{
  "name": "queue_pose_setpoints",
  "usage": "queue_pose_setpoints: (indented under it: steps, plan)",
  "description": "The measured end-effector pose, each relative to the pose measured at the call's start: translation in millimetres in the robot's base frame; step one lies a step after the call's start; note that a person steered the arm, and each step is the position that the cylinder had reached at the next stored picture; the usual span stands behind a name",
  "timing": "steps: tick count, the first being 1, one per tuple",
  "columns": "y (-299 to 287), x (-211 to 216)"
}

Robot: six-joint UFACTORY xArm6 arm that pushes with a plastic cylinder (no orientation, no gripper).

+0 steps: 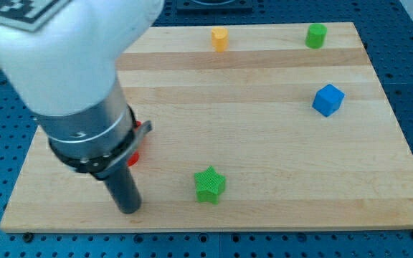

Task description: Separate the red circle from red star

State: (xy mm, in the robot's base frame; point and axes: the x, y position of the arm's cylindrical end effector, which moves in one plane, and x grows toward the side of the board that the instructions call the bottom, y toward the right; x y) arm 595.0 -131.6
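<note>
Nearest the camera, the arm's big white and dark housing fills the view's left. The rod's tip (pixel 128 208) sits low on the desk (pixel 278 208). There are no jaws on this rig, only the bare rod.

A sliver of red (pixel 133 157) peeks out just above the tip, beside the housing. Circle or star: cannot tell, and the other red piece is hidden.

Count:
- one green star (pixel 209 185)
- one blue cube (pixel 328 99)
- one green cylinder (pixel 315 35)
- one orange block (pixel 220 39)
</note>
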Motion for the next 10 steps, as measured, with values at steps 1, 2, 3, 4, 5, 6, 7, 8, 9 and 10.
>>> queue_pose_setpoints:
  steps: [1, 2, 3, 4, 5, 6, 7, 8, 9, 10]
  plan:
    - [-27, -2]
    - [-57, -20]
    - [-61, -72]
    - [-60, -103]
    - [-38, -104]
    - [-23, -99]
    - [-14, -90]
    - [-25, -79]
    - [-30, -63]
    - [-14, -61]
